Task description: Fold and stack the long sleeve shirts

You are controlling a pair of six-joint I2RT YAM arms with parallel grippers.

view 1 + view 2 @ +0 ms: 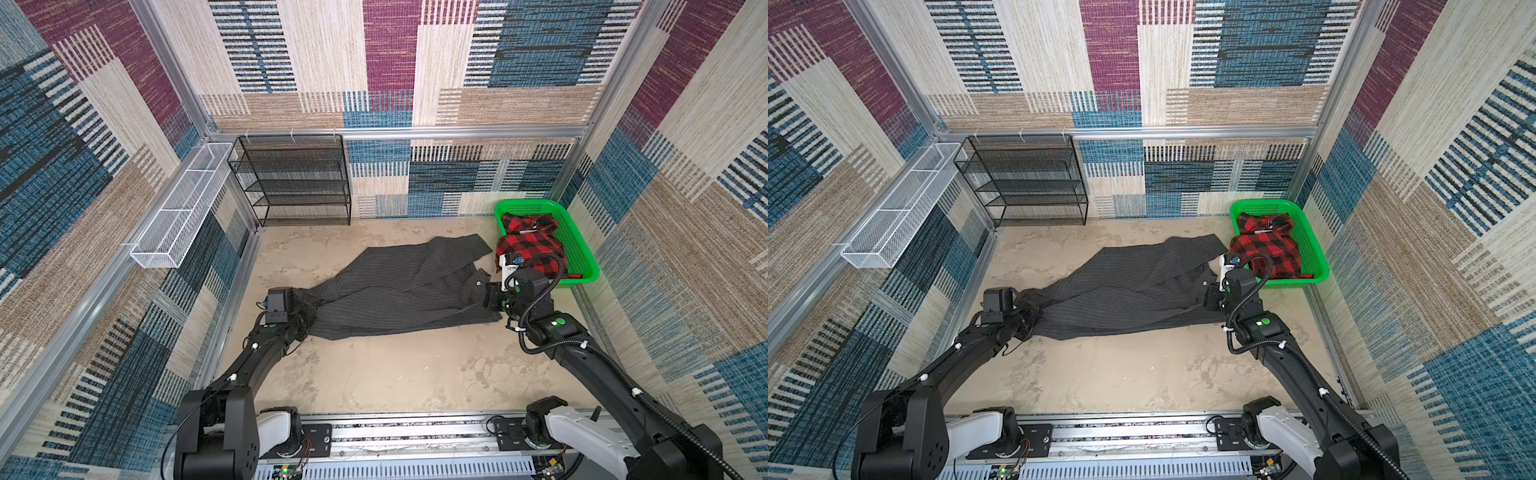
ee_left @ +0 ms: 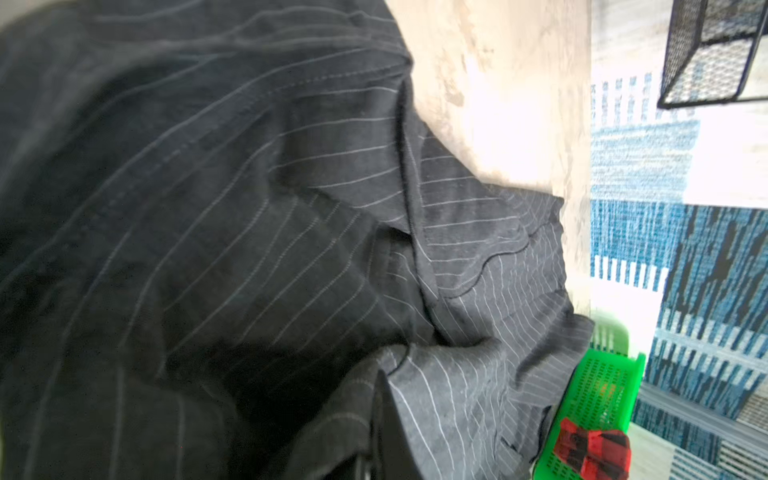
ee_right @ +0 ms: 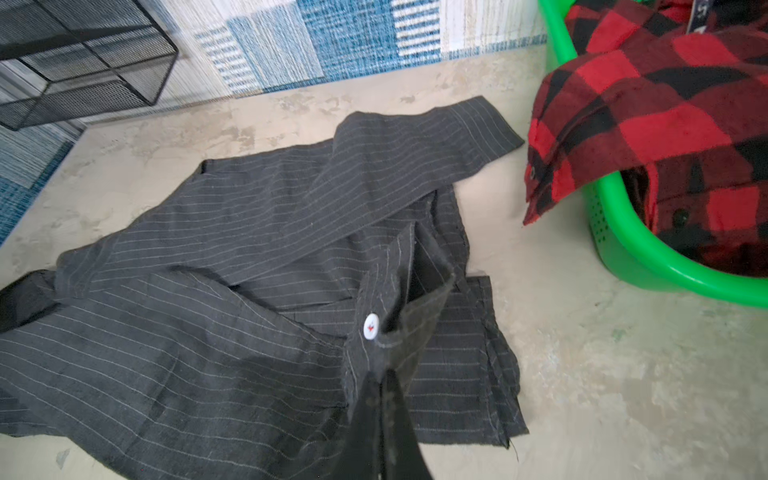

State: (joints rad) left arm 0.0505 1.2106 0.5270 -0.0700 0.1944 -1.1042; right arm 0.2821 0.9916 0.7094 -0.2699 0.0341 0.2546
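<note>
Both jaws gripped the pinstriped shirt (image 1: 399,286), stretched between my left gripper (image 1: 306,316) and right gripper (image 1: 483,289). Spreading step, I judged; next it needed laying flat.

The charcoal pinstriped shirt (image 1: 399,291) lies rumpled and half spread on the beige surface (image 1: 374,374), stretched between the two pincers. Its buttoned edge, with a white button (image 3: 371,326) showing, is pinched in the tips of the right pincer (image 3: 380,374) and raised off the surface. The opposite end is bunched into the left pincer (image 1: 306,311). One sleeve (image 3: 415,141) lies flat beyond the right pincer. The red-and-black buffalo check shirt (image 1: 530,245) sits crumpled in the green mesh basket (image 1: 536,202) just beyond the right pincer, a cuff draped over the rim
</note>
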